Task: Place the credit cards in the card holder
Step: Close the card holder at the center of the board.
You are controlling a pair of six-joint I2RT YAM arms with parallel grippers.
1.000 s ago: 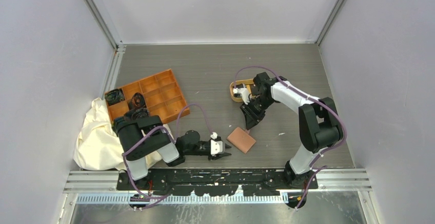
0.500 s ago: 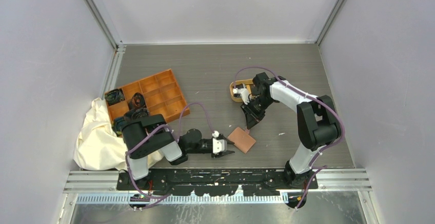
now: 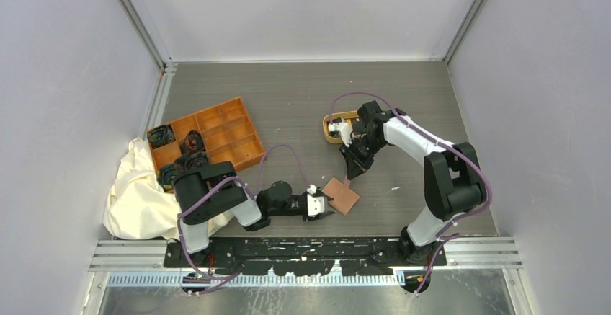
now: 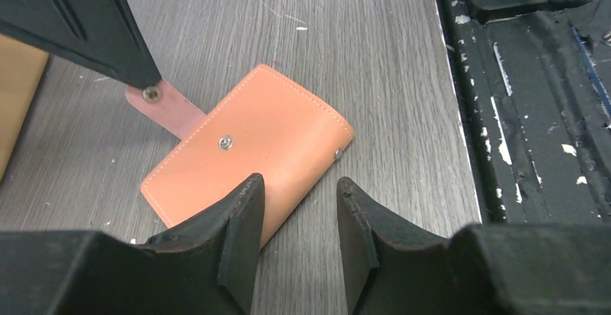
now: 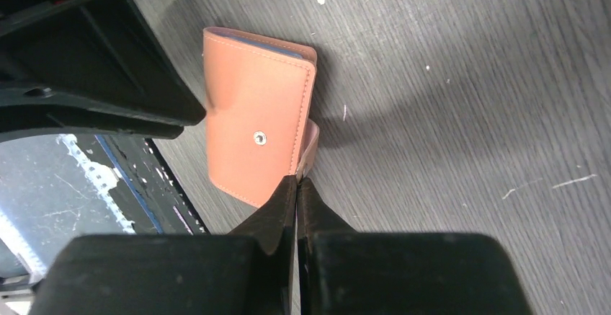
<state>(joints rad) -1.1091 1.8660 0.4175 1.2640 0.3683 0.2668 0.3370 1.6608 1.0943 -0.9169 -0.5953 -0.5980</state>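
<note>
The card holder (image 3: 342,198) (image 4: 266,135) (image 5: 252,113) is a pinkish-brown folded wallet lying flat and closed on the table. Its snap tab (image 4: 169,109) (image 5: 311,142) sticks out at the far side, and my right gripper (image 5: 296,182) (image 3: 348,178) is shut on that tab. My left gripper (image 4: 297,185) (image 3: 326,203) is open at the holder's near edge, its left finger (image 4: 238,221) over the holder's near edge. Dark and white pieces that look like the credit cards (image 3: 333,127) lie in the tan tray, mostly hidden by the right arm.
The oval tan-rimmed tray (image 3: 328,140) sits behind the right gripper. An orange compartment tray (image 3: 216,131) with dark items and a cream cloth (image 3: 133,192) lie at the left. A black mounting rail (image 3: 302,246) (image 4: 533,113) runs along the near edge.
My right gripper has closed onto the snap tab. My left gripper has slid right up to the card holder and opened a little wider.
</note>
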